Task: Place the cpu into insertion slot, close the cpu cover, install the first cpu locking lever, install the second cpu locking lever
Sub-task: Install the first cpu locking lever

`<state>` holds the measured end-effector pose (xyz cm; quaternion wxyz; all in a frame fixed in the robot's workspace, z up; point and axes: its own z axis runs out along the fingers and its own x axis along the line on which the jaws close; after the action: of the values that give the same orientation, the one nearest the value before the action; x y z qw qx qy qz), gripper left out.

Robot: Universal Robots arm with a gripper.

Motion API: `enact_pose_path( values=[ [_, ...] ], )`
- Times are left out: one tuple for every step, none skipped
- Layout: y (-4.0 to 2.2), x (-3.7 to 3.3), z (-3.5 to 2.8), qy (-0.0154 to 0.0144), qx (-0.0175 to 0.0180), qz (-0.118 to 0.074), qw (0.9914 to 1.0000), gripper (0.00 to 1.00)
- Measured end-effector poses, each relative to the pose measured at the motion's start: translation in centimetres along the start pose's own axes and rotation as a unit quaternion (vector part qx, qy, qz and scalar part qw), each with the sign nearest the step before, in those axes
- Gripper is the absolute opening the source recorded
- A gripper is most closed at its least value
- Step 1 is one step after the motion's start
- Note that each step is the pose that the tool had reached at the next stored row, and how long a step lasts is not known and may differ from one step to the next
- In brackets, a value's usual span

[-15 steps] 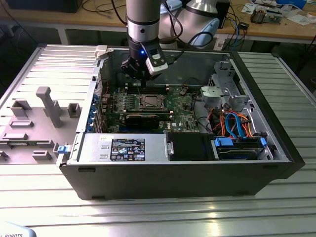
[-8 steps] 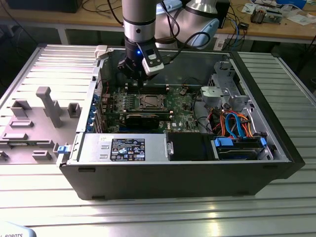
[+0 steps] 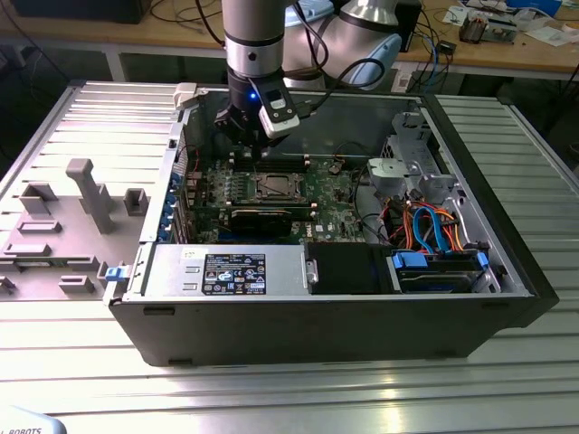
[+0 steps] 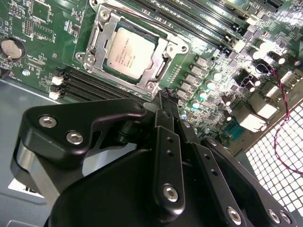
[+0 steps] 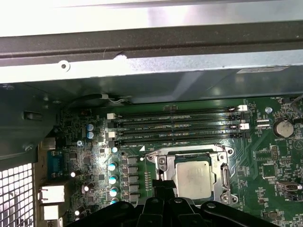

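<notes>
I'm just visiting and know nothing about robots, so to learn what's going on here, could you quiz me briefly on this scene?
1. True or false: the gripper holds the cpu.
2. Where does the cpu lie? A in the insertion slot; B on the ribbed table; C on the blue cables.
3. What long narrow parts run beside the cpu cover?
Key: 1 false; 2 A; 3 the memory slots.
</notes>
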<state>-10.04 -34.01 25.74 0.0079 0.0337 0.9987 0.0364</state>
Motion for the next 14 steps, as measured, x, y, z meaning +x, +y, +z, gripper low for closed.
enact_pose_path(
  values=[
    [0.00, 0.03, 0.00, 0.0000, 0.0000, 0.000, 1.00000, 0.11],
    [-0.01, 0.06, 0.00, 0.0000, 0.0000, 0.000, 1.00000, 0.11],
    [-0.01, 0.12, 0.00, 0.0000, 0.0000, 0.000, 1.00000, 0.11],
    [-0.01, 0.16, 0.00, 0.0000, 0.0000, 0.000, 1.00000, 0.11],
    [-0.02, 0.24, 0.00, 0.0000, 0.0000, 0.000, 1.00000, 0.11],
    [-0.02, 0.28, 0.00, 0.0000, 0.0000, 0.000, 1.00000, 0.11],
    [-0.02, 0.33, 0.00, 0.0000, 0.0000, 0.000, 1.00000, 0.11],
    [-0.02, 0.33, 0.00, 0.0000, 0.0000, 0.000, 1.00000, 0.11],
    [-0.03, 0.36, 0.00, 0.0000, 0.0000, 0.000, 1.00000, 0.11],
    [-0.03, 0.37, 0.00, 0.0000, 0.0000, 0.000, 1.00000, 0.11],
    [-0.03, 0.37, 0.00, 0.0000, 0.0000, 0.000, 1.00000, 0.11],
    [-0.03, 0.38, 0.00, 0.0000, 0.0000, 0.000, 1.00000, 0.11],
    [-0.03, 0.38, 0.00, 0.0000, 0.0000, 0.000, 1.00000, 0.11],
    [-0.03, 0.38, 0.00, 0.0000, 0.0000, 0.000, 1.00000, 0.11]
  ],
)
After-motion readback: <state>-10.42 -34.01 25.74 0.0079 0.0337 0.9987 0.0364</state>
